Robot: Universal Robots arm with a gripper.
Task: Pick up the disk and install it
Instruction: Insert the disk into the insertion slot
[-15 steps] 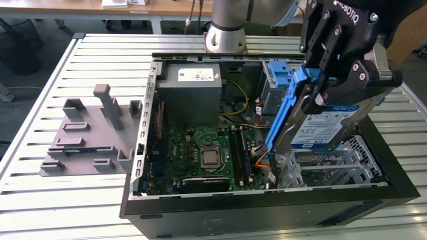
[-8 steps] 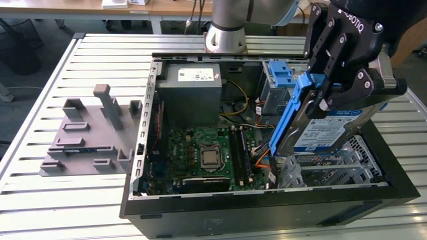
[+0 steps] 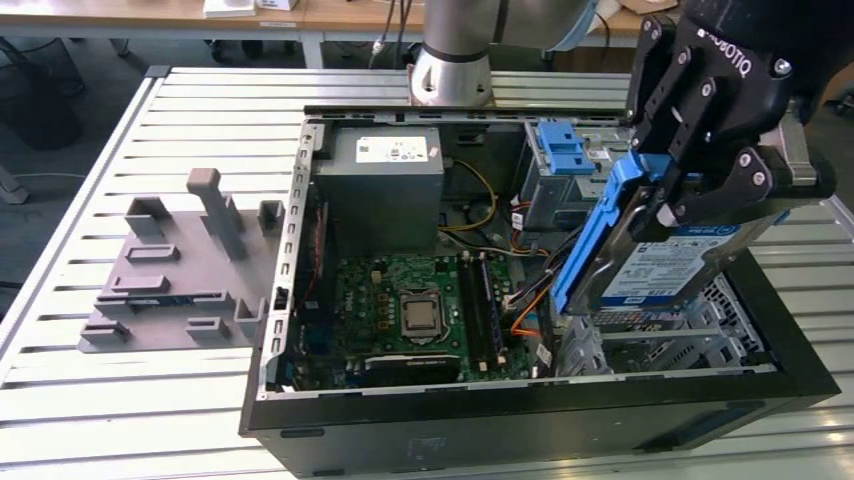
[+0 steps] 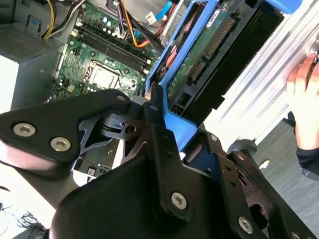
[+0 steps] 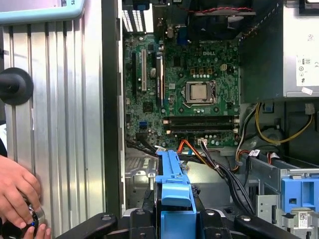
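Exterior view: the black gripper (image 3: 707,192) hangs over the open computer case (image 3: 534,408), at the case's end toward the exterior view's right.
Gripper: its jaws are closed from both sides on the disk (image 3: 667,265), only as far apart as the disk allows; it grips nothing else.
Disk: off the tabletop, tilted steeply, label toward the camera, its blue bracket (image 3: 594,240) along the edge that faces the motherboard (image 3: 400,300). Its lower end is over the perforated metal bay (image 3: 694,335) in the case's corner; whether they touch I cannot tell.
Case interior: the grey power supply (image 3: 387,165) lies at the far wall, and the blue-latched drive cage (image 3: 561,160) is beside it, behind the held disk.
Second wrist view: it shows the disk's green circuit-board underside (image 4: 209,45), which the exterior view hides, and a person's hand (image 4: 305,94) beyond the case wall.
First wrist view: it looks down the bracket's end onto the processor socket (image 5: 198,92); a hand rests on the slats outside the case, fingers on a small dark round object (image 5: 22,221).
Holder block: the grey holder block (image 3: 174,275) has a thin dark-blue module in it and lies near the tabletop's edge at the exterior view's left, right beside the case.
Surface: a slatted aluminium tabletop (image 3: 134,400) carries the arm's base (image 3: 454,60) at the far edge.
Room: dark floor (image 3: 54,110) and wooden desks (image 3: 334,15) lie beyond.
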